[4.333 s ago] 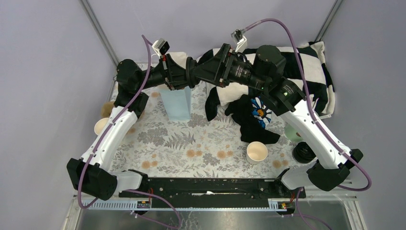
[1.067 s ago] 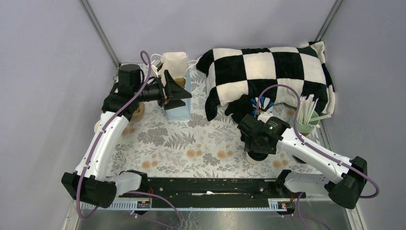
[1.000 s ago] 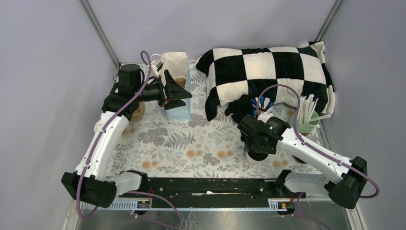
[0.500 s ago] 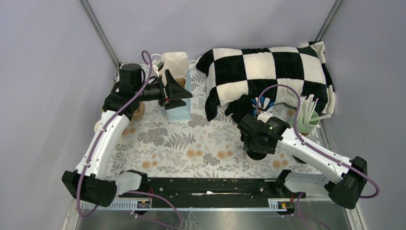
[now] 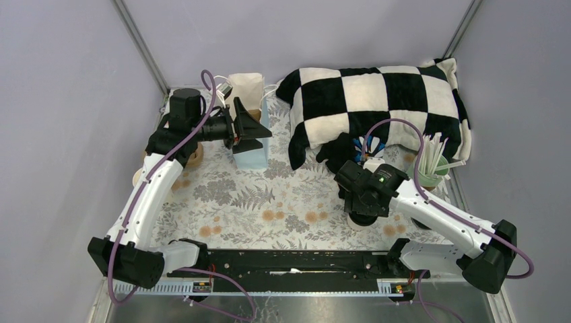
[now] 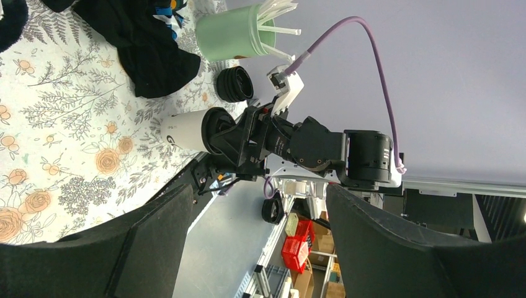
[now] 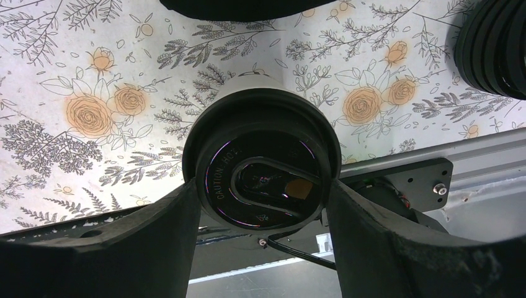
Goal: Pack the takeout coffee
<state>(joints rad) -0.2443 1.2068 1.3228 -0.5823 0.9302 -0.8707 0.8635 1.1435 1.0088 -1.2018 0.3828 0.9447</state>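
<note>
The takeout coffee (image 7: 262, 167) stands upright on the floral surface (image 7: 93, 74), towards its near right side. Its black lid is on and its long axis is vertical. The right gripper (image 7: 262, 186) hangs straight above the cup and points down along that axis, with one of its jaws on each side of the lid. In the right wrist view no strip of the surface shows between either jaw and the lid's rim. They look clamped on the cup at the lid, though the contact lines themselves are covered by the jaws.

The right arm is plainly the nearer one. The left gripper (image 5: 248, 129) is well apart from the cup, at the far left by the pale blue paper bag (image 5: 250, 153). Its jaws stand wide apart with nothing between them. Judging by that layout, the coming move is for the right gripper to open and let go, leaving the cup where it stands.

From above, the right wrist hides nearly the whole cup. The left wrist view shows its cream side wall (image 6: 183, 130) resting on the surface, just beside a stack of black lids (image 6: 236, 84) and near the mint-green cup of straws (image 6: 232, 31). The left gripper covers part of the bag's mouth, so how far it is open is hard to make out.
</note>
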